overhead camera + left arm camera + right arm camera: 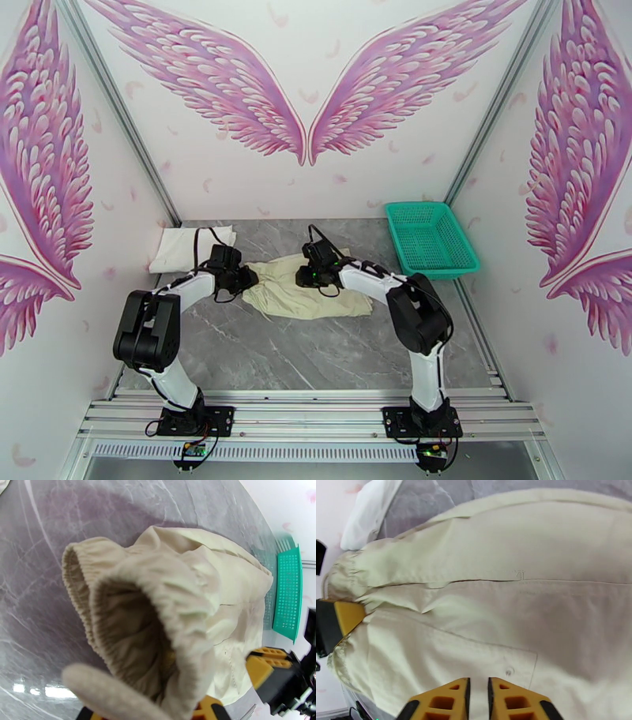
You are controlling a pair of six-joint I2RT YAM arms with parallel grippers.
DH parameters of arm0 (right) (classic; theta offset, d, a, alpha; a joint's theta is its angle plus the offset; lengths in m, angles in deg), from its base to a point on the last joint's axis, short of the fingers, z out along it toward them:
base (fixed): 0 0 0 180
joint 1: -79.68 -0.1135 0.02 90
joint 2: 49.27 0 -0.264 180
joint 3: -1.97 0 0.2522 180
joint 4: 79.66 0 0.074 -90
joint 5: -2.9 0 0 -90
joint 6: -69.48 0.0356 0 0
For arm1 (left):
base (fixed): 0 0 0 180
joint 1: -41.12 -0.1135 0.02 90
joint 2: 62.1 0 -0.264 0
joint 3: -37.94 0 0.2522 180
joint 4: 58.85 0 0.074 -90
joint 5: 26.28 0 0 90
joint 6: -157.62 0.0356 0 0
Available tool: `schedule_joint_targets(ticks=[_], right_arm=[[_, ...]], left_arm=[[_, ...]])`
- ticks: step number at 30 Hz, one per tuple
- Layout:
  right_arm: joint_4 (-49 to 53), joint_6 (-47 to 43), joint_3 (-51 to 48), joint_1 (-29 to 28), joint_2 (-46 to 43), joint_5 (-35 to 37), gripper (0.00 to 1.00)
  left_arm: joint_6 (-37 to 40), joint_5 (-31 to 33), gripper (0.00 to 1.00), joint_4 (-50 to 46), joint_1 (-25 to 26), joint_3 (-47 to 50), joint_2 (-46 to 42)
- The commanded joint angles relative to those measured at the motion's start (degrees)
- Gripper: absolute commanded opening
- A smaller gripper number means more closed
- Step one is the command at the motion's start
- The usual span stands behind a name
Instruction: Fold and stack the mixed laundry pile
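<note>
Cream-beige cloth garment (316, 298) lies spread mid-way across the grey marble-patterned table (316, 363), between my arms. My left pincer (242, 278) is clamped on its elastic waistband (158, 586) at the left end, holding it raised. My right pincer (478, 687), fingers nearly together, pinches cloth further right, I judge: two holds to straighten it for folding. White cloth shirt (186, 246) waits far left; teal plastic mesh basket (430, 237) far right.

Staged robot-lab booth: white panel walls (316, 39) printed with pink wings (221, 87), aluminium rail frame (316, 418), grey marble-look tabletop (316, 355), left arm (150, 324) and right arm (415, 312) bolted at near edge.
</note>
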Motion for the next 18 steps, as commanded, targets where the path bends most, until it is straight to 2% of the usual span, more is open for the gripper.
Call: schedule_joint_targets(ticks=[1, 10, 18], right_arm=[[2.3, 2.9, 3.9, -0.9, 4.6, -2.7, 0.15], [0.7, 4.4, 8.8, -3.8, 11.6, -3.1, 0.13], [-2.1, 3.9, 1.3, -2.1, 2.2, -0.9, 0.18]], left_arm=[[4.8, 1.3, 0.00, -5.9, -1.1, -3.0, -3.5], [13.0, 4.8, 0.00, -16.9, -1.6, -8.4, -6.4], [16.1, 8.3, 0.00, -23.1, 0.4, -11.2, -9.0]])
